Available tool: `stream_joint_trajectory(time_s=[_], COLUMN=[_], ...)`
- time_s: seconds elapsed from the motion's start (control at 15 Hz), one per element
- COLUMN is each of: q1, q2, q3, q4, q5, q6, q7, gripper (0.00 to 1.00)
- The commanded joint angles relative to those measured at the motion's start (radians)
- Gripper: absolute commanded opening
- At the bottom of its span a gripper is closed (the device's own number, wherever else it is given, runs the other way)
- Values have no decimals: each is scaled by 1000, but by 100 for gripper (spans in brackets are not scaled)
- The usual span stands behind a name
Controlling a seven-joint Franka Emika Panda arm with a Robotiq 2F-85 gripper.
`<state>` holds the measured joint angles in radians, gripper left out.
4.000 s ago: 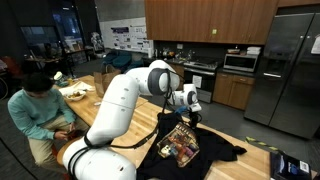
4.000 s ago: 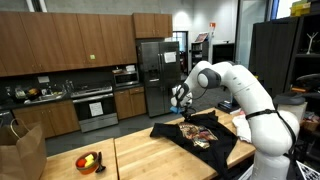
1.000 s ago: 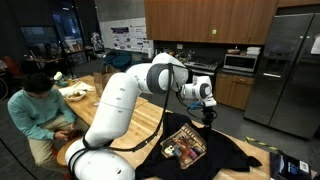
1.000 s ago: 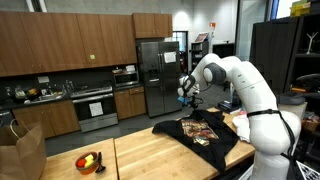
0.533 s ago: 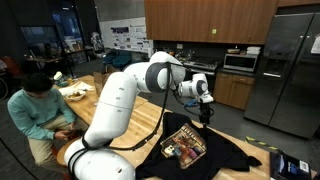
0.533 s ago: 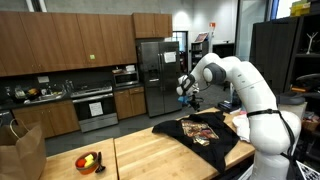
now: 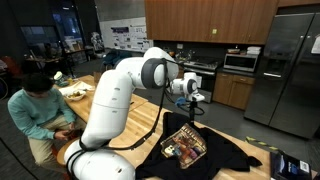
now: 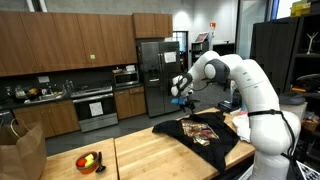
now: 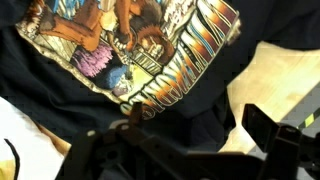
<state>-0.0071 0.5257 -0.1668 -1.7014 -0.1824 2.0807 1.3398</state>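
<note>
1. The gripper (image 7: 193, 104) hangs in the air above the table (image 8: 150, 160) and touches nothing.
2. In the wrist view its two fingers (image 9: 268, 135) stand wide apart at the bottom edge. Only cloth shows between them, so the gripper is spread and empty.
3. A black shirt (image 7: 215, 158) lies flat on the wood, directly below the gripper and a little toward the robot's base. There is a gap of air between the two.
4. The shirt's colored print (image 9: 140, 40) faces up. In the wrist view it fills the upper middle, with its striped edge slanting down toward the fingers.
5. Bare table shows at the right of the wrist view, so the gripper is over the shirt's edge rather than its center.
6. A seated person (image 7: 40, 105) is close beside the robot's base, at the side of the table.
</note>
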Motion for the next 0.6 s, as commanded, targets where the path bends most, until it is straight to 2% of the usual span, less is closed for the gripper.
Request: stream_joint_trajectory(time_s=[0.0, 0.27, 0.33, 0.53], q1=[-10, 12, 4, 4], q2=[-106, -159, -97, -99], q3=[20, -13, 1, -1], q4=[-121, -231, -152, -165], q5=[4, -127, -77, -84], q6=[-66, -177, -149, -150], q7=[-181, -283, -235, -236], gripper=[100, 100, 100, 100])
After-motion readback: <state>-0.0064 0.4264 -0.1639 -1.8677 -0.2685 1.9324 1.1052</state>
